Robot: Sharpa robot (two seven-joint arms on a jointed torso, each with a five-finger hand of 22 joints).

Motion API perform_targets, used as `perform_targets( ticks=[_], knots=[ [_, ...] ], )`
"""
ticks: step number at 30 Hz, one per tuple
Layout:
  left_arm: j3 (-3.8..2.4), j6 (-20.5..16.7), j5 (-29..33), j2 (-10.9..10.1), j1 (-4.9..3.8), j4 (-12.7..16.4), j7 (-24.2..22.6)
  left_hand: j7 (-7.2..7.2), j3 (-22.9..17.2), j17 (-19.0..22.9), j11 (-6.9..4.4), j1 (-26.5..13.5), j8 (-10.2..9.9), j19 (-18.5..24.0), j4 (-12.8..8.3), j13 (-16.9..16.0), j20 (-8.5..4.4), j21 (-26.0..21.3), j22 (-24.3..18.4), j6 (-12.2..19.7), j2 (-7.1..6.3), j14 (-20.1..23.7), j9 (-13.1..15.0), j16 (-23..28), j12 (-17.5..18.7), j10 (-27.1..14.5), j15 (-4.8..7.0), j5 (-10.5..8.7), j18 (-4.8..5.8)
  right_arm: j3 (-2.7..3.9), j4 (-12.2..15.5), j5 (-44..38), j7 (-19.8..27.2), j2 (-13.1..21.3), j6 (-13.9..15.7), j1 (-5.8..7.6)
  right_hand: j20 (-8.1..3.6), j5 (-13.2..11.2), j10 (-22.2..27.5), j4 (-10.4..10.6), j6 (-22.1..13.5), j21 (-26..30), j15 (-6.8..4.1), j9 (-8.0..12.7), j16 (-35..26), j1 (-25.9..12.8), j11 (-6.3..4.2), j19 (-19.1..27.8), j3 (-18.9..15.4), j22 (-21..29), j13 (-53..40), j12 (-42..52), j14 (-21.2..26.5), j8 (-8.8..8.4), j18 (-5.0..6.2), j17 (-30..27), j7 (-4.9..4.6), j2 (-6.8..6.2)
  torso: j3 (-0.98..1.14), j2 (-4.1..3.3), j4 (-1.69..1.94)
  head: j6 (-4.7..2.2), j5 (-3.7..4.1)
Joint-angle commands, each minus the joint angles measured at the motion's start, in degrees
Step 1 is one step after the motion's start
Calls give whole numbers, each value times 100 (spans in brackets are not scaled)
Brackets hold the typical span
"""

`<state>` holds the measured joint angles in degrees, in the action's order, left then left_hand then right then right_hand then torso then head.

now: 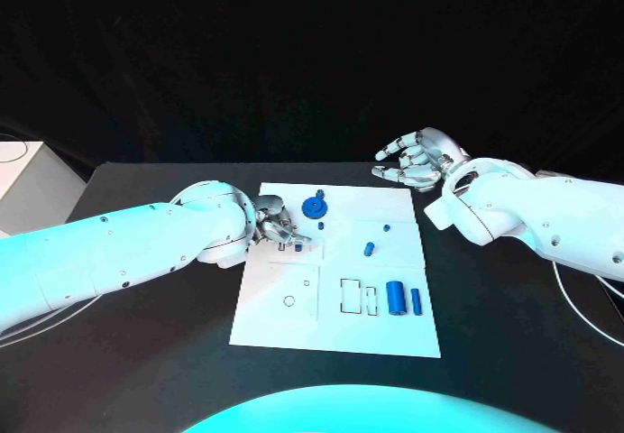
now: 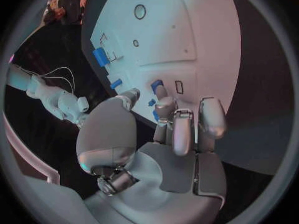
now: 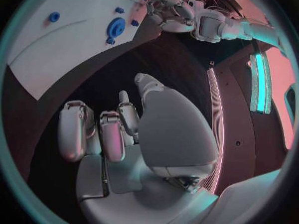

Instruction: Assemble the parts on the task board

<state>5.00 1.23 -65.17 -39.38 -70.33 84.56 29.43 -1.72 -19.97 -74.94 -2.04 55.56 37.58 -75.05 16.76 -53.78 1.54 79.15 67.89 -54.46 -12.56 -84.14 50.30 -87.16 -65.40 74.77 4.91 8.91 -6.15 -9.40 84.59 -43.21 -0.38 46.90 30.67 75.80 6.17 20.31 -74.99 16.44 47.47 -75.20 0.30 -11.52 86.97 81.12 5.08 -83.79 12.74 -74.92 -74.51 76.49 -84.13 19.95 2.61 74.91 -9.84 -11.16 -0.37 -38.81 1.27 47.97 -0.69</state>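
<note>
The white task board [image 1: 341,316] lies in the middle of the black table. My left hand [image 1: 279,227] is low over its far left part, fingers pointing onto the plate. One fingertip [image 2: 162,91] is right at a small blue part [image 2: 156,84] beside a rectangular slot; whether the hand holds that part I cannot tell. A blue gear [image 1: 314,207] stands just beyond the hand. Two blue cylinders [image 1: 405,299] lie side by side near the right edge. My right hand [image 1: 417,158] hovers off the board's far right corner, fingers apart and holding nothing.
More small blue parts [image 1: 370,248] lie scattered on the board's middle. Outlined slots [image 1: 355,296] and a ring mark [image 1: 295,300] sit on its near half. A white box [image 1: 29,185] stands at the table's far left. Cables trail off both sides.
</note>
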Motion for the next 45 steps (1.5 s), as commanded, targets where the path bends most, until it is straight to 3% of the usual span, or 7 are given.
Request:
perform_targets(
  ticks=[1,6,10,17,22,30,45],
  knots=[
    [-45,25,144,-32,-2,53,-19,-1,75,-958,-5,2,-17,-24,2,11,-2,-11,3,-19,58,-442,7,-20,-14,-20,24,-61,117,1,1,-4,64,4,-67,-7,27,34,44,16,-37,19,33,8,-23,-36,-6,-1,32,-669,9,-39,-404,-39,67,936,-5,-5,3,-4,-2,-12,9],
    [-134,59,301,-120,-5,93,-19,-6,172,-918,-1,39,-24,-3,-5,62,-1,-27,-25,-1,68,-430,10,0,22,-53,22,-96,111,1,1,-3,66,10,-66,-10,27,34,44,16,-37,20,33,8,-23,-38,-6,-1,32,-669,10,-39,-404,-39,67,935,-5,-5,3,2,3,-24,13],
    [-260,146,540,-201,-38,-20,-31,-94,146,-743,74,626,-180,188,-24,341,37,-177,-275,205,232,-377,-55,95,235,-285,-40,50,58,1,-3,-3,66,19,-64,-11,27,35,49,17,-39,27,34,9,-25,-58,-5,1,33,-665,15,-43,-403,-40,69,931,-6,-2,-1,-7,12,-62,13],
    [-361,405,1061,-191,-300,-583,-90,-279,-104,-466,234,1005,-509,452,-18,985,143,-403,-622,502,294,-273,-294,252,723,-773,-179,58,-13,1,-9,2,70,18,-66,-12,27,36,45,16,-39,38,34,9,-27,-61,-5,6,34,-660,12,-39,-402,-39,71,929,-5,0,6,-12,-7,-119,-26],
    [-380,605,1114,-22,-448,-1050,-111,-347,-122,-466,292,973,-606,435,-5,972,180,-398,-604,611,285,-272,-369,250,690,-773,-228,53,-9,1,-2,4,72,23,-61,-12,27,38,41,13,-39,27,33,9,-26,-64,-5,1,38,-666,8,-35,-402,-39,68,930,-5,1,3,-24,-4,-153,-46],
    [-389,873,997,276,-566,-1574,-102,-344,-127,-511,294,916,-580,383,0,901,196,-362,-538,559,309,-289,-381,223,615,-719,-235,54,3,1,13,4,71,31,-61,-11,27,38,41,13,-39,27,33,9,-26,-64,-5,1,38,-666,8,-35,-402,-39,68,930,-5,1,-9,-72,-38,-199,-72],
    [-368,1311,814,922,-605,-2427,-83,-355,-57,-501,307,764,-583,383,2,943,213,-362,-541,577,266,-286,-411,224,618,-751,-246,35,1,3,57,14,68,63,-48,-2,27,46,43,7,-39,23,33,9,-23,-67,-7,-2,46,-668,12,-37,-404,-38,67,936,-4,4,-16,-168,-81,-248,-135]
  ],
)
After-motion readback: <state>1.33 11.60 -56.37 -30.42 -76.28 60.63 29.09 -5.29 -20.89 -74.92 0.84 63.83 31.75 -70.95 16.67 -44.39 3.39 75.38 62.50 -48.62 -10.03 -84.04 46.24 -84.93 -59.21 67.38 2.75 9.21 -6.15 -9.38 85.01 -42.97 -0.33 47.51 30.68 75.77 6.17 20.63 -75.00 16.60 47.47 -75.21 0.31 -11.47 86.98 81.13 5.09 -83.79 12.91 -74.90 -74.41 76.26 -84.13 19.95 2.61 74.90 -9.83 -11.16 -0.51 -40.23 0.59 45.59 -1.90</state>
